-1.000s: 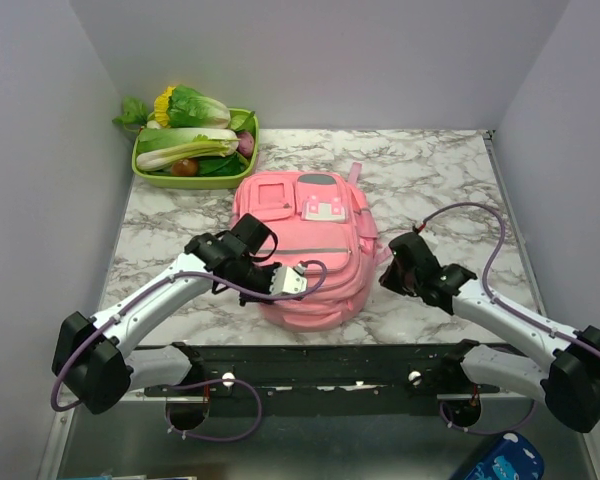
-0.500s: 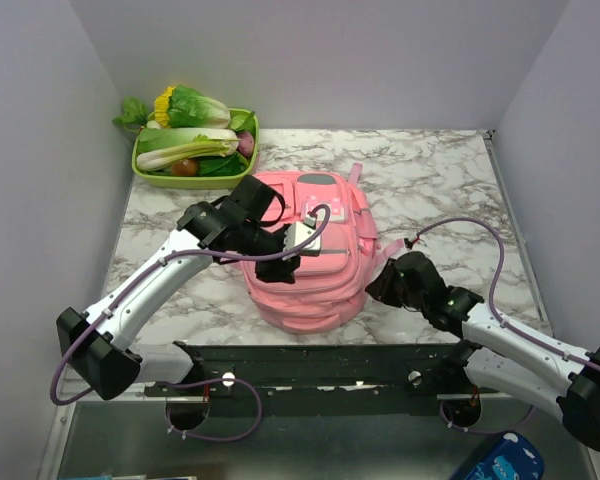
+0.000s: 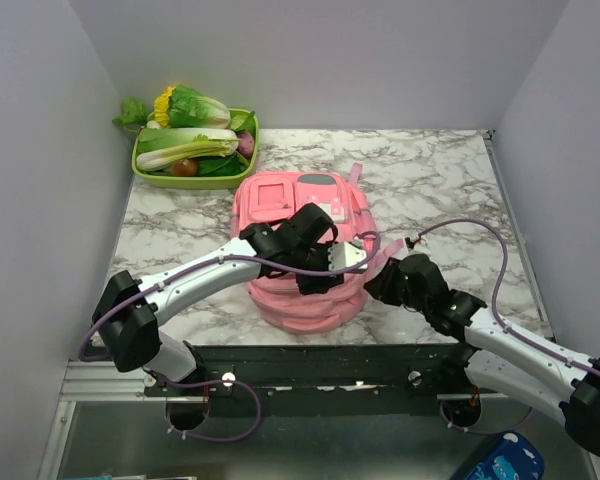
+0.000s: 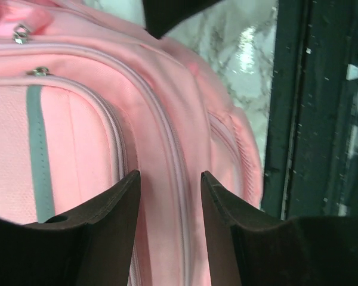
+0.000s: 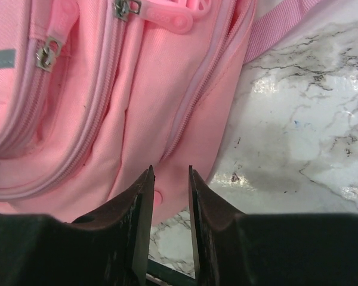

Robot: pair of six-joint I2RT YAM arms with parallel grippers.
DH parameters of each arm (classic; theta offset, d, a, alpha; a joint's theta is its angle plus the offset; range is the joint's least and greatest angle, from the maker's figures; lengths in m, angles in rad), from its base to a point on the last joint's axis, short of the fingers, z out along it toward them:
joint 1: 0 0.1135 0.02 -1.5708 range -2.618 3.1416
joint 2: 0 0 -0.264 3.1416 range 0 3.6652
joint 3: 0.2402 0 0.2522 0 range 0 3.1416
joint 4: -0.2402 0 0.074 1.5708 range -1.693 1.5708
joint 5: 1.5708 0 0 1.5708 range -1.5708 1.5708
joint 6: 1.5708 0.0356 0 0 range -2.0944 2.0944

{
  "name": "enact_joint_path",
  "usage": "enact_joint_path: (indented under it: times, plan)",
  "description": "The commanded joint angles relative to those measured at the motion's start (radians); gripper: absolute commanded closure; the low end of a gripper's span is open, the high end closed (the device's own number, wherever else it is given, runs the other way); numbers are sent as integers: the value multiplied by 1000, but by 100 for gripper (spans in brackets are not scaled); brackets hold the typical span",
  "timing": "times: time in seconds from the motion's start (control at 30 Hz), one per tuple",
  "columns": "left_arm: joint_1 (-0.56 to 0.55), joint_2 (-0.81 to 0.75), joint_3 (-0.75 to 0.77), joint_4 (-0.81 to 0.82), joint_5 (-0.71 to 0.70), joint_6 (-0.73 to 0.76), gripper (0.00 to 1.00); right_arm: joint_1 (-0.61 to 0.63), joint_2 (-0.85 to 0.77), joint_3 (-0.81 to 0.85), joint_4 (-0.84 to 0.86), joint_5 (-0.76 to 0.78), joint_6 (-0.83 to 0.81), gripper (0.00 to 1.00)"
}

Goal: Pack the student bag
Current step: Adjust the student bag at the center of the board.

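The pink student bag (image 3: 272,196) lies flat in the middle of the marble table. My left gripper (image 3: 333,268) reaches across the bag's lower right part. In the left wrist view (image 4: 170,179) it is open, and a closed zip line of the bag (image 4: 155,119) runs between its fingers. My right gripper (image 3: 377,283) is at the bag's lower right side. In the right wrist view (image 5: 170,171) its jaws stand a narrow gap apart, with the bag's corner (image 5: 137,89) at the tips. I see no firm pinch. Metal zip pulls (image 5: 48,53) sit on the closed pockets.
A green tray (image 3: 145,178) of vegetables stands at the back left. A black rail (image 3: 330,360) runs along the table's near edge. A blue pencil case (image 3: 502,464) lies below the table at the bottom right. Walls close in on the left, right and back.
My left arm swung from the bag's left side across its top to its lower right part. My right gripper turned a little at the bag's right lower corner.
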Motion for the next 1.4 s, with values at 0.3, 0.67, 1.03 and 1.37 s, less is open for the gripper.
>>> enact_joint_path:
  times: [0.3, 0.67, 1.03, 1.37]
  plan:
    - [-104, 134, 15, 204, -233, 100, 57, 8, 7, -43, 54, -16, -8, 68]
    - [-137, 305, 225, 144, -81, 139, 100, 14, -15, -135, 114, -20, 41, 72]
    - [-190, 440, 550, 56, 66, 122, 100, 101, -75, -222, 114, -2, 172, 81]
    - [-143, 231, 439, -12, 140, 58, 99, 180, -71, -268, 120, 4, 281, 89]
